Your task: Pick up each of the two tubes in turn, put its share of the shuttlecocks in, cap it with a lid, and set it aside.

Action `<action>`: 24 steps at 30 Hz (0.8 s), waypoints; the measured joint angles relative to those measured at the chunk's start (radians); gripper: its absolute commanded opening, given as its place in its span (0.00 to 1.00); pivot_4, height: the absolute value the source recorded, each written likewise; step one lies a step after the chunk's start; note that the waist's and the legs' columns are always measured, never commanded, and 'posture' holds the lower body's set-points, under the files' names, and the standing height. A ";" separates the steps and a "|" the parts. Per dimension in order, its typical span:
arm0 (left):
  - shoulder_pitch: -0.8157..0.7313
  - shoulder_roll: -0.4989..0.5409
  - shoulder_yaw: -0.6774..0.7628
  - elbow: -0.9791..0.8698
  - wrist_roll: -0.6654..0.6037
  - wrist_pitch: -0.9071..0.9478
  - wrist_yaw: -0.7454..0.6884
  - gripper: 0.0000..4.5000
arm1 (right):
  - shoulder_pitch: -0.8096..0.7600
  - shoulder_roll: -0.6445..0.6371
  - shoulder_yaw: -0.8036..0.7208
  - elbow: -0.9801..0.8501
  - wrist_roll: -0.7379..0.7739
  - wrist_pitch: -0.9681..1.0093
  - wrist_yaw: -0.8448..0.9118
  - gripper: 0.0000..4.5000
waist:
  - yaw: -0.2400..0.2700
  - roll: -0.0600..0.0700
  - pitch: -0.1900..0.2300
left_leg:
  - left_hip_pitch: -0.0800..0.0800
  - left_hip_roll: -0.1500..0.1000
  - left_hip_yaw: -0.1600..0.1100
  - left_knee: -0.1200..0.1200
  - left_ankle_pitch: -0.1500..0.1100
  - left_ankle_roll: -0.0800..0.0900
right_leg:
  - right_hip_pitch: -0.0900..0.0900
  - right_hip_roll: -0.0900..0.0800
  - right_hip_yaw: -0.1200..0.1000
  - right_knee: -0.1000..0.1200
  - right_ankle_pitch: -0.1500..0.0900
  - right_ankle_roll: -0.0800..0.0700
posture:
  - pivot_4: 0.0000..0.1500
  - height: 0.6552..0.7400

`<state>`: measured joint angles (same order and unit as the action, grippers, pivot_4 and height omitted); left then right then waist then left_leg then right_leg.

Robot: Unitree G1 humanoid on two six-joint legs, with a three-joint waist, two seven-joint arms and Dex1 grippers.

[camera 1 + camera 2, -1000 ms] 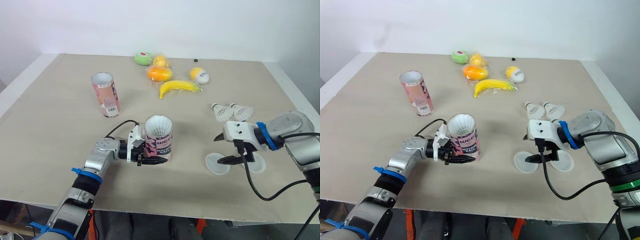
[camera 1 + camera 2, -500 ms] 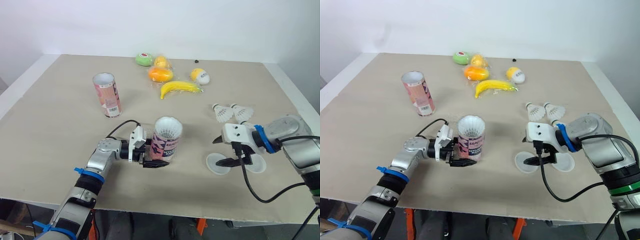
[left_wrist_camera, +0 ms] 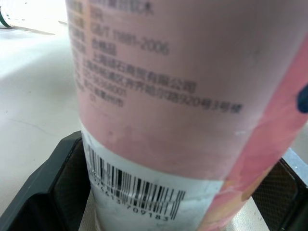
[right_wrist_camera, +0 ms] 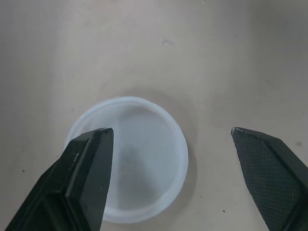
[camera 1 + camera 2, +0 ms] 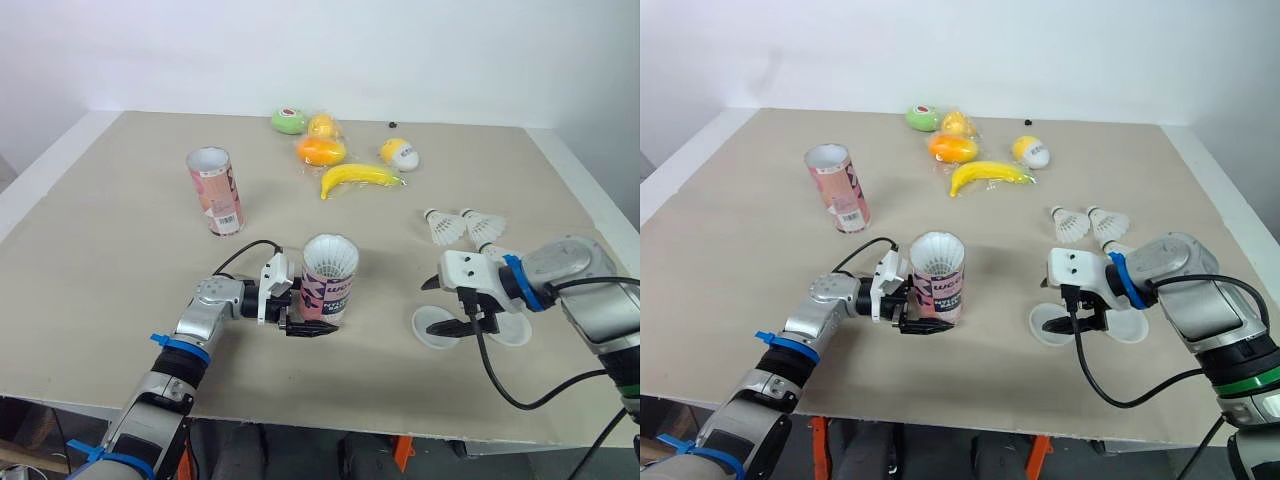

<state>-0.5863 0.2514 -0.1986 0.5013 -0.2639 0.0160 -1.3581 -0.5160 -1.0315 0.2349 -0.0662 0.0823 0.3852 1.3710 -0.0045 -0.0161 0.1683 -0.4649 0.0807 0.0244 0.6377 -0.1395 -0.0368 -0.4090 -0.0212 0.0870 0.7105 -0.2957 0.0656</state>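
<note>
Left pincer [image 5: 312, 320] is closing around the lower part of a pink tube [image 5: 328, 292], one finger on each side of the barcode band. The tube is close to upright; its base rests on the tabletop [image 5: 120, 260]. Right pincer [image 4: 171, 134] hangs wide open over a lid [image 4: 130, 163], one finger above the rim, the other clear to the side, both touching nothing.

The tube looks like thin printed card: light, smooth enough to slip, and likely to dent near its open mouth. The low grip near the stiffer base suits it. The lid appears to be thin translucent plastic, very light, a little bendy and lying flat, so a hold across its rim, with the fingertips brought down to the tabletop, seems the surest. The shuttlecocks have fragile skirts and would be best taken by the round nose.

Count: two tubes, one in the left pincer and a second tube [image 5: 215, 190] standing well apart, beyond that pincer. Two lids, the second lid [image 5: 517, 331] just beside the first, on the right pincer's outer side. Three loose shuttlecocks [image 5: 440, 226] lie near the right pincer, just beyond it. A white skirt [image 5: 330, 256] fills the nearer tube's mouth; how many are nested inside cannot be told.
</note>
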 measured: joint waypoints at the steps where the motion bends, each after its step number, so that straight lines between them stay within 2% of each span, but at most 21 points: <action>1: -0.001 0.000 0.000 0.000 0.000 0.004 0.002 0.70 | 0.000 0.000 0.000 -0.002 0.001 0.002 -0.001 0.94 | 0.000 0.000 0.000 | 0.000 0.000 0.000 0.000 0.000 0.000 | 0.000 0.000 0.000 0.000 0.000 0.000 | 1.00 0.43; 2: -0.001 0.000 0.001 0.000 0.000 0.006 0.003 0.65 | 0.000 0.000 0.000 -0.004 0.002 0.004 -0.001 0.94 | 0.000 0.000 0.000 | 0.000 0.000 0.000 0.000 0.000 0.000 | 0.000 0.000 0.000 0.000 0.000 0.000 | 1.00 0.43; 15: -0.001 0.000 0.002 0.001 0.000 0.005 0.005 0.65 | -0.006 0.015 0.028 0.001 -0.029 -0.007 -0.001 0.94 | 0.000 0.000 0.000 | 0.001 0.000 0.000 0.000 0.000 0.000 | 0.001 0.000 0.000 0.000 0.000 0.000 | 1.00 0.43; 16: -0.002 -0.001 0.002 0.001 0.000 0.004 0.006 0.61 | -0.007 0.019 0.039 0.007 -0.036 -0.014 0.000 0.85 | 0.000 0.000 0.000 | 0.001 0.000 0.000 0.000 0.000 0.000 | 0.001 0.000 0.000 0.000 0.000 0.000 | 1.00 0.43; 18: -0.002 0.000 0.002 0.003 -0.001 0.005 0.005 0.61 | -0.015 0.034 0.053 0.025 -0.050 -0.021 0.005 0.76 | 0.000 0.000 0.000 | 0.001 0.000 0.000 0.000 0.000 0.000 | 0.001 0.000 0.000 0.000 0.000 0.000 | 1.00 0.43; 21: -0.005 -0.003 0.003 0.009 0.000 0.005 0.008 0.61 | -0.058 0.050 0.081 0.051 -0.069 -0.036 0.019 0.44 | 0.000 0.000 0.000 | 0.001 0.000 0.000 0.000 0.000 0.000 | 0.001 0.000 0.000 0.000 0.000 -0.002 | 1.00 0.43; 24: -0.006 -0.005 0.003 0.009 -0.001 0.006 0.008 0.61 | -0.079 0.058 0.098 0.073 -0.080 -0.049 0.028 0.09 | 0.001 0.000 0.000 | 0.001 0.000 0.000 0.000 0.000 0.000 | 0.001 0.000 0.000 -0.001 0.000 -0.002 | 1.00 0.43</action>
<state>-0.5919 0.2469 -0.1958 0.5101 -0.2651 0.0218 -1.3501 -0.5952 -0.9733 0.3325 0.0068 0.0019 0.3367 1.3995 -0.0040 -0.0160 0.1683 -0.4636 0.0805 0.0247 0.6378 -0.1393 -0.0366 -0.4077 -0.0217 0.0869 0.7097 -0.2961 0.0640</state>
